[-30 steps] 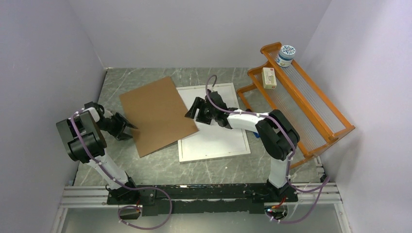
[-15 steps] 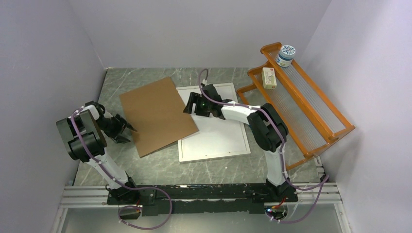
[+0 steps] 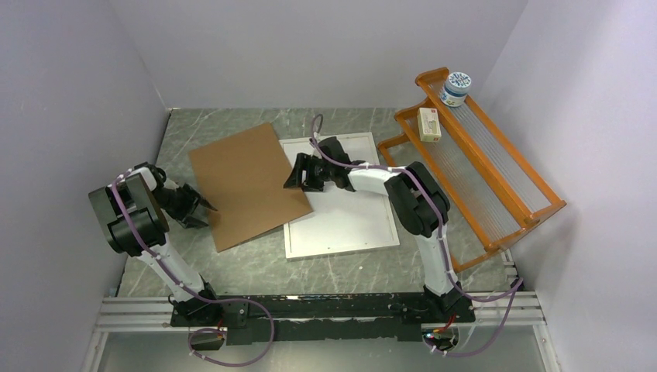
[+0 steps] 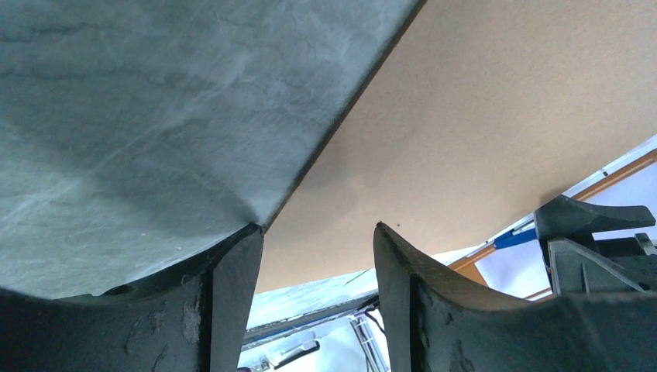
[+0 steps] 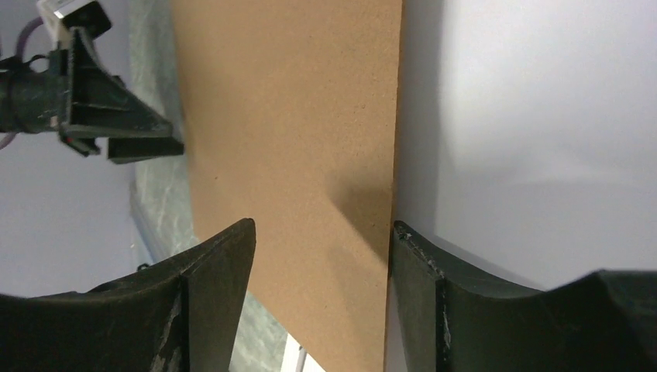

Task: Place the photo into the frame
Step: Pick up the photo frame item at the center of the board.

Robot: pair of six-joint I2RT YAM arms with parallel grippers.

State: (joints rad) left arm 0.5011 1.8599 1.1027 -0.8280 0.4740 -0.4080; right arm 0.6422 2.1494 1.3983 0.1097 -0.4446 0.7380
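Two arms work over one grey marbled table [image 3: 333, 267]. There is one frame [image 3: 342, 249], a thin silvery-white rim lying flat at the centre, and the smooth plain white face filling it looks like the photo [image 3: 350, 209] lying face down, though no printed side shows. One brown backing board [image 3: 246, 184] is matt, fibrous and rectangular. It lies skewed to the left, and its right edge overlaps the frame's left side. The left gripper [image 4: 318, 232] sits low at the board's left edge with its two dark fingers parted and gripping nothing; the board's edge runs down to the tip of one finger. The right gripper [image 5: 321, 226] is likewise spread and empty, and it straddles the board's right edge where brown meets white. One orange wooden rack [image 3: 511, 174] stands along the right wall with ribbed clear shelves. It holds two things — a round tub [image 3: 455, 87] with a blue-patterned lid on the upper tier, and a small cream box [image 3: 428, 124] just below.
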